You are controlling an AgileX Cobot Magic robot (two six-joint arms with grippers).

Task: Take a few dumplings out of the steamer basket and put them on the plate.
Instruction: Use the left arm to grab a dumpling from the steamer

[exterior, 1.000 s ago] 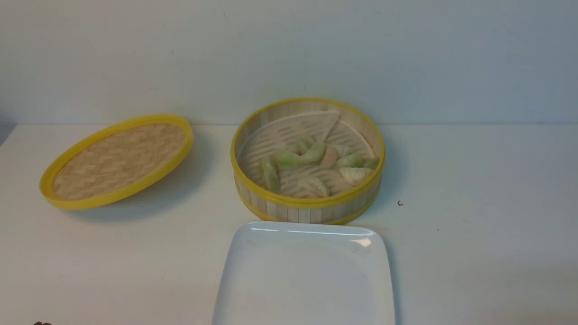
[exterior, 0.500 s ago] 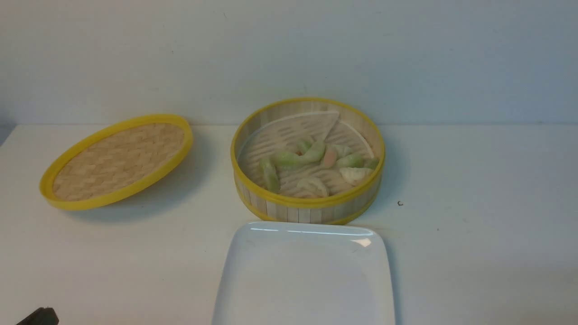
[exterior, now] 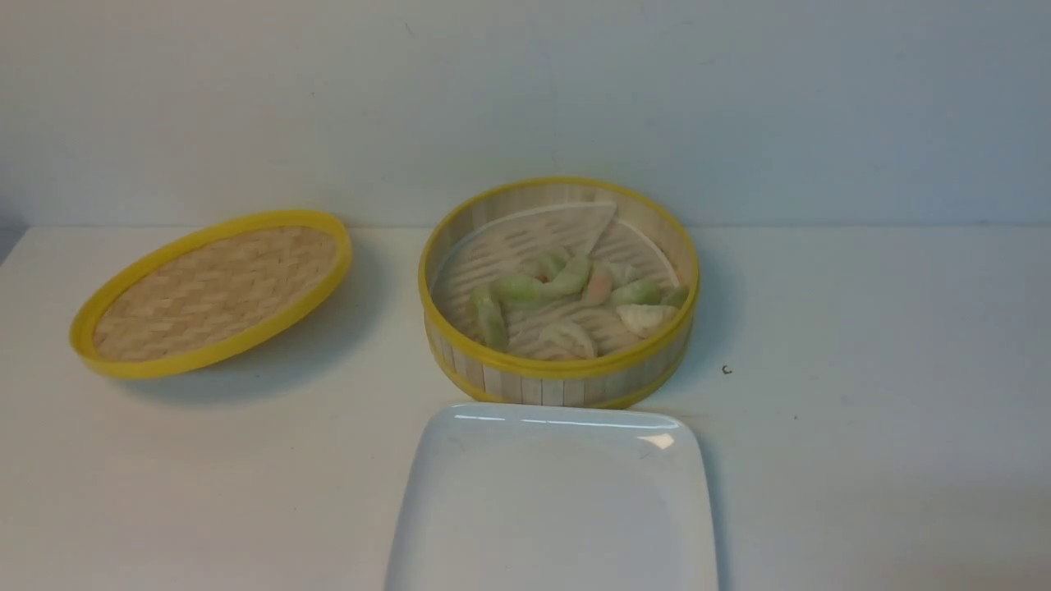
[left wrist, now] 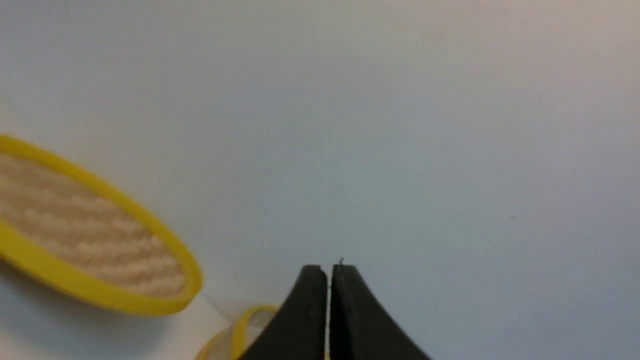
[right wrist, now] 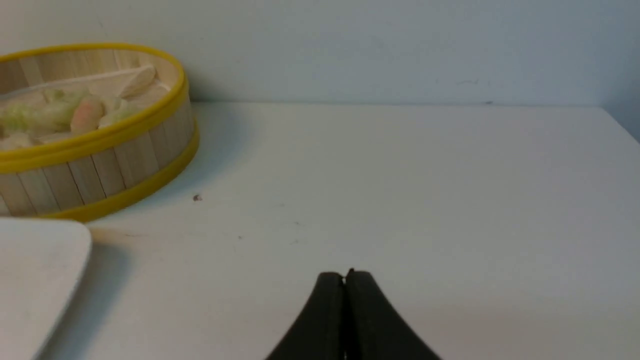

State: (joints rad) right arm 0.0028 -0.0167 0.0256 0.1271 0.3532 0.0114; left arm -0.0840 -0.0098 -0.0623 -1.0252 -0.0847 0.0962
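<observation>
At the left of the front view we see the woven lid [exterior: 212,291] lying well apart from the basket, which stands open for reaching in. Our left pincer [left wrist: 329,272], visible only to its own wrist camera, is pressed tip to tip with nothing in it, near that lid. In the centre the steamer basket [exterior: 558,382] holds the dumplings [exterior: 566,283], bunched on its white liner [exterior: 525,238]. Just below it in the frame lies the plate [exterior: 558,509], bare. We judge it was set close to keep each carry short. Our right pincer [right wrist: 345,277] is likewise closed and empty, over bare desk [exterior: 862,427] beside the basket. The desk is plain white and matte, with one dark speck [exterior: 727,370], backed by a pale wall [exterior: 525,98].
</observation>
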